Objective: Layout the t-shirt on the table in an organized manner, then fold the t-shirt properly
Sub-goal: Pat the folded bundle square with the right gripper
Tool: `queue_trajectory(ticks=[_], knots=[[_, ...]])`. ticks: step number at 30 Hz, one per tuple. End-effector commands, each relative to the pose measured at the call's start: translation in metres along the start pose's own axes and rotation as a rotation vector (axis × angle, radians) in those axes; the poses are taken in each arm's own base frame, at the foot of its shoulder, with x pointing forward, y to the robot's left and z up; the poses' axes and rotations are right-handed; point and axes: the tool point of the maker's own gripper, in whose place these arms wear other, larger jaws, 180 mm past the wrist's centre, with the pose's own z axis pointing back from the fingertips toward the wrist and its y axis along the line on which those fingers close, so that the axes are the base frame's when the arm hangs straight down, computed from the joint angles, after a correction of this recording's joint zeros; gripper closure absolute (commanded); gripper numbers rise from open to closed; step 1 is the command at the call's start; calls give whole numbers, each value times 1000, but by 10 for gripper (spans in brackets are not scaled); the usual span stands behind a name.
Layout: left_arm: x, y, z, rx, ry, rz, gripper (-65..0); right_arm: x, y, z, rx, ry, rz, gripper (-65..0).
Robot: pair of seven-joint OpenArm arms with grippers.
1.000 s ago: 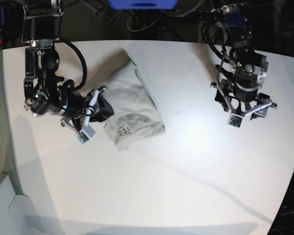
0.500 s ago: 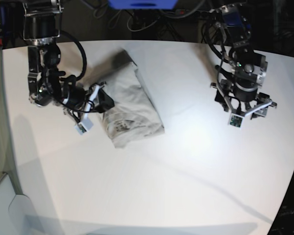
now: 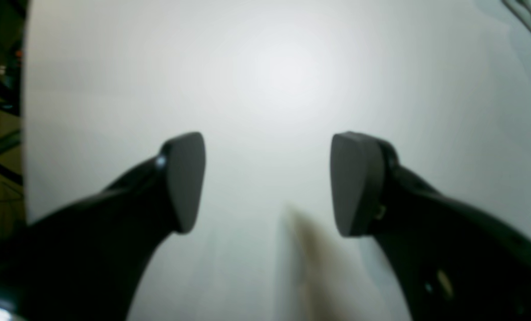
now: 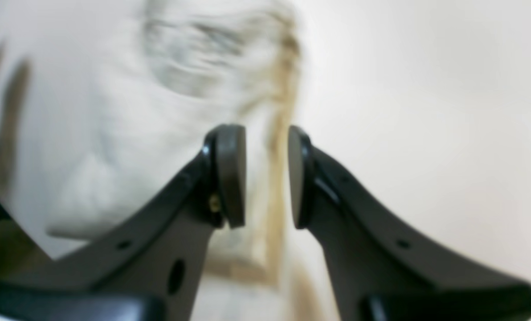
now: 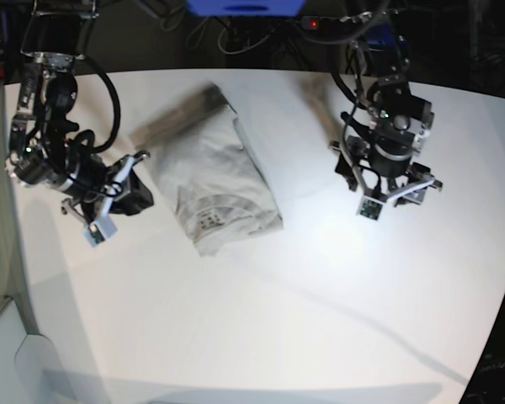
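We see the t-shirt (image 5: 217, 181) folded into a compact bundle on the table (image 5: 261, 320), left of centre. Our right gripper (image 5: 111, 195) sits just beside its left edge, jaws narrowly parted and empty — our left gripper (image 5: 396, 195) hangs well apart to the right, jaws wide over bare tabletop.

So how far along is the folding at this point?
Done: the t-shirt lies as a compact folded bundle on the table, neck label facing up. In hand: nothing; the right end effector sits beside the bundle with a narrow empty gap between its jaws, and the left end effector hangs open over bare table. Left: little, perhaps tidying the rumpled edges.
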Motion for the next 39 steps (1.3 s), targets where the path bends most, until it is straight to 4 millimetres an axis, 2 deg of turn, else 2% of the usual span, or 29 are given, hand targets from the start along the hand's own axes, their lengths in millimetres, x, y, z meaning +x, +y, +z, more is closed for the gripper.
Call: queue_trajectory(ticks=[1, 3, 5, 11, 15, 22, 29, 32, 34, 37, 39], knots=[[15, 4, -2, 12, -44, 9, -425, 2, -11, 7, -18, -21, -12, -144], [11, -1, -11, -8, -25, 15, -425, -13, -23, 10, -37, 14, -40, -144], [11, -5, -20, -24, -13, 19, -417, -31, -25, 7, -32, 53, -72, -144], [24, -14, -32, -83, -41, 87, -241, -66, -17, 2, -38, 78, -112, -144], [28, -18, -31, -105, -61, 115, -167, -77, -7, -1, -37, 104, -119, -144], [27, -17, -29, -104, -64, 119, -160, -92, 28, -13, 57, 156, -83, -144], [26, -16, -29, -101, -60, 117, -159, -94, 46, -20, 106, 172, -60, -144], [22, -1, -26, -63, -61, 146, -159, -97, 51, -16, 110, 176, -56, -144], [20, 12, -24, -32, -64, 167, -159, -94, 61, -13, 125, 167, -32, -144], [21, 20, -21, -12, -70, 176, -159, -85, 66, -11, 129, 146, -4, -144], [21, 28, -18, 11, -77, 184, -159, -88, 71, -10, 136, 149, -8, -144]])
